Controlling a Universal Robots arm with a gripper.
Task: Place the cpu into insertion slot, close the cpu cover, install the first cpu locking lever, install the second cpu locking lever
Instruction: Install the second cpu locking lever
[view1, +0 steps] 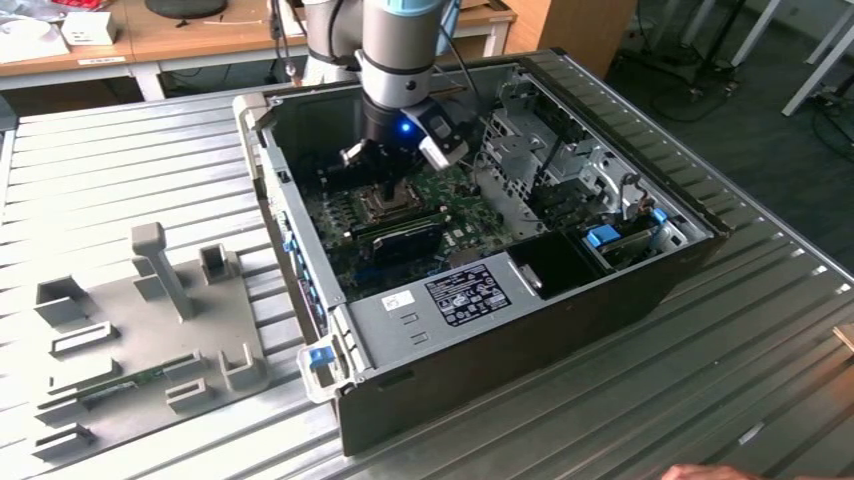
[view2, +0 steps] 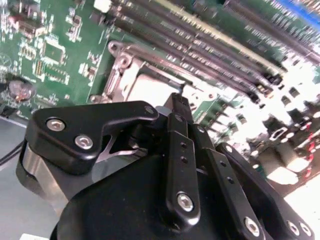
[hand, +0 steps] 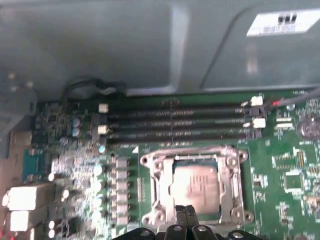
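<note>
tool (hand: 184, 212) closed, touching cpu cover (hand: 197, 212)

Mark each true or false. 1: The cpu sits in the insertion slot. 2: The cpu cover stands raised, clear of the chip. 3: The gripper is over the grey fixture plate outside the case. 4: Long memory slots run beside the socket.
1. True: the cpu lies in the insertion slot.
2. False: the cpu cover lies flat around the chip, framing it.
3. False: the gripper is inside the computer case, at the socket's edge.
4. True: the memory slots run alongside the socket.
</note>
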